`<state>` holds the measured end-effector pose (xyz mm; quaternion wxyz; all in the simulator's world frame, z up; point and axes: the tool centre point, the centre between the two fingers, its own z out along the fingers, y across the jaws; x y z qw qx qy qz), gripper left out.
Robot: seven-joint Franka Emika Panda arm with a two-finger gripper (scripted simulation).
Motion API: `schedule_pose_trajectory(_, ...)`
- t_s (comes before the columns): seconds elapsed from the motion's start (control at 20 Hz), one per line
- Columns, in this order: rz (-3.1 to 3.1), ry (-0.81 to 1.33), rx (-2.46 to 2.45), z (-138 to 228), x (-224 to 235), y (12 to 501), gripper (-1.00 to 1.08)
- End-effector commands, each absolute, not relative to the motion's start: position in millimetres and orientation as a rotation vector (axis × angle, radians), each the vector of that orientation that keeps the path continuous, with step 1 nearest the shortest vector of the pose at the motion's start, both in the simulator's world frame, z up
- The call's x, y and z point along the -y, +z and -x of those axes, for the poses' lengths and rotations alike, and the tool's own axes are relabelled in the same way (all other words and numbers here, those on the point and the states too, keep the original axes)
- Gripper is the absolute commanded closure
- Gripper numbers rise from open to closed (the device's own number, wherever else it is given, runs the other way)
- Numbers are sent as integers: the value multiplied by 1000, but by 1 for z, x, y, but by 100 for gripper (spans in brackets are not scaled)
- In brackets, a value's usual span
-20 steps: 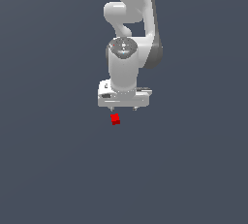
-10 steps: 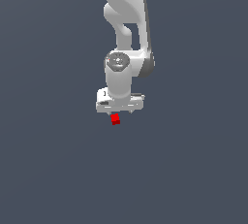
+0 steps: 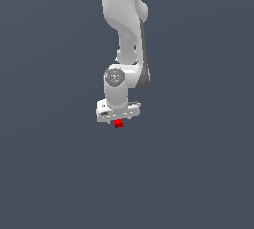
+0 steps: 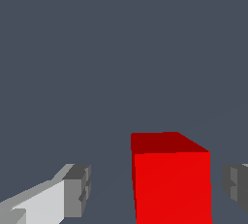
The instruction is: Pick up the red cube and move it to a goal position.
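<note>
The red cube (image 3: pixel 118 124) is a tiny bright red block on the dark grey floor, directly under the white gripper (image 3: pixel 118 119) in the exterior view. In the wrist view the red cube (image 4: pixel 171 179) stands between the two fingers, nearer the right one. One grey finger pad (image 4: pixel 78 190) stands on one side and the other pad (image 4: pixel 236 182) on the other, each with a visible gap to the cube. The gripper (image 4: pixel 157 187) is open and straddles the cube without touching it. In the exterior view the hand hides the cube's upper part.
The white arm (image 3: pixel 124 20) rises straight up from the gripper to the top of the exterior view. The floor (image 3: pixel 198 163) is a plain dark grey surface with no other objects in sight.
The gripper has come down onto the cube, from just above it to straddling it. The cube has not moved.
</note>
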<state>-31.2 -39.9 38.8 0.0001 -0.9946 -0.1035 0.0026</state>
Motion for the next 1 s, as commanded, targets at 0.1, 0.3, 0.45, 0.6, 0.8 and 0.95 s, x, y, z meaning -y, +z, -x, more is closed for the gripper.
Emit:
schedule_pose_trajectory(0.1,3120,1,365,32,45,24,-92)
schedule_pose_trajectory(0.3,3119,0,373,32,46,20,-92)
schedule_pose_trajectory(0.45,3119,0,373,32,46,20,108)
schedule_pose_trajectory(0.6,3119,0,373,32,46,20,108)
schedule_pose_trajectory(0.8,3119,0,373,32,46,20,108)
schedule_pose_trajectory(0.95,3120,0,372,32,47,22,108)
